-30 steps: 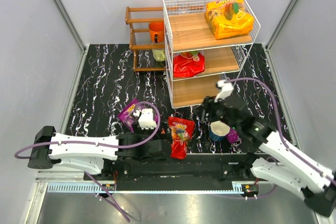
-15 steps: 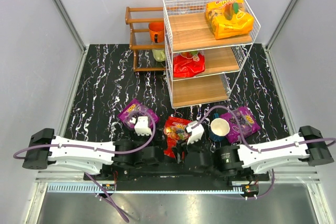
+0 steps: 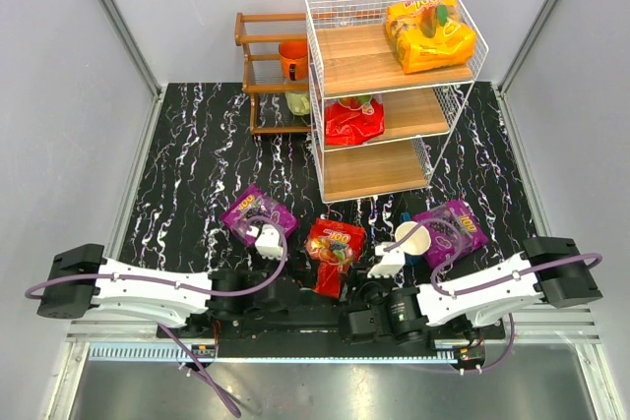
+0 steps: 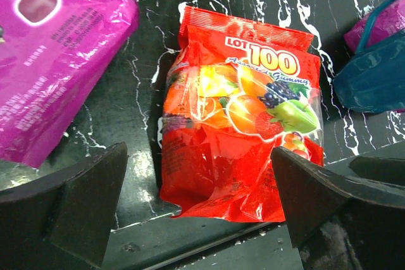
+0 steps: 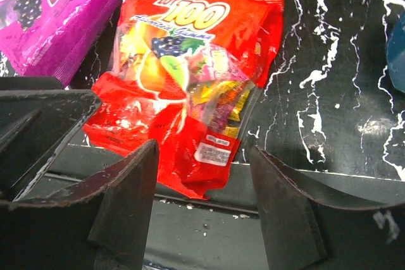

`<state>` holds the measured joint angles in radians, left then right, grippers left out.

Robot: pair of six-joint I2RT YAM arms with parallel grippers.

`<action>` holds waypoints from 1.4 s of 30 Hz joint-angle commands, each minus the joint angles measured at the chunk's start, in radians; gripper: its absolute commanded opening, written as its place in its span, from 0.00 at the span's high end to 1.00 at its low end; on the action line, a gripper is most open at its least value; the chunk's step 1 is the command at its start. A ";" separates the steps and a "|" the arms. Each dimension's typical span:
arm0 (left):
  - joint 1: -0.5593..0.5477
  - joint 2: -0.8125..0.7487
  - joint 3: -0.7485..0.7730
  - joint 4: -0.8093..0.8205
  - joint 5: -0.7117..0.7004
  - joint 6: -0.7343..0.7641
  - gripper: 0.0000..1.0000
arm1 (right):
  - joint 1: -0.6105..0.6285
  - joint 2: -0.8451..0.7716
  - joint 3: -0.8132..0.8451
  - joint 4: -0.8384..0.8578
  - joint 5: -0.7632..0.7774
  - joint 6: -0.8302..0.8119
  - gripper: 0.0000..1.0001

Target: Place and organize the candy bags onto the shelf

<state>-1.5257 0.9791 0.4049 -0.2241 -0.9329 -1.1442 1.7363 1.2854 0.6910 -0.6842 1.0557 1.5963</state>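
The shelf [image 3: 317,95] holds an orange-yellow candy bag [image 3: 429,34] on its top board and a red one [image 3: 354,121] on the middle board; the bottom board [image 3: 374,170] is bare. On the table lie a purple bag [image 3: 246,210], a red bag [image 3: 335,246] and another purple bag [image 3: 455,226]. Both grippers sit low at the near edge, facing the red bag [image 4: 240,124] [image 5: 190,86]. My left gripper [image 4: 197,156] is open wide, its fingers apart from the bag's lower edge. My right gripper [image 5: 202,151] is open, and nothing is gripped.
A white cup with a blue outside [image 3: 412,240] stands between the red bag and the right purple bag. A dark brown wooden rack [image 3: 264,66] with an orange cup [image 3: 292,58] stands left of the shelf. Grey walls enclose the black marble table [image 3: 197,164].
My right arm has drawn back from in front of the shelf's bottom board and folded down to the near edge, now facing the red bag. The left arm has hardly moved.
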 commanded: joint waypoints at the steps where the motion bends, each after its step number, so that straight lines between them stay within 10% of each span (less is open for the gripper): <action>1: -0.007 0.053 -0.005 0.127 0.035 0.021 0.01 | 0.009 -0.057 -0.115 0.157 0.040 0.106 0.31; 21: -0.080 0.105 -0.023 0.132 0.052 -0.083 0.13 | 0.008 0.060 -0.169 0.430 -0.008 0.059 0.33; 35: -0.093 0.092 -0.098 0.365 0.078 0.044 0.59 | 0.003 0.075 -0.215 0.430 0.000 0.128 0.78; 42: -0.093 0.070 -0.156 0.468 0.101 0.078 1.00 | -0.011 -0.004 -0.248 0.404 0.016 0.094 0.98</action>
<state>-1.6138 1.0775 0.2615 0.1215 -0.8371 -1.0981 1.7321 1.3365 0.4595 -0.2497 1.0271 1.7012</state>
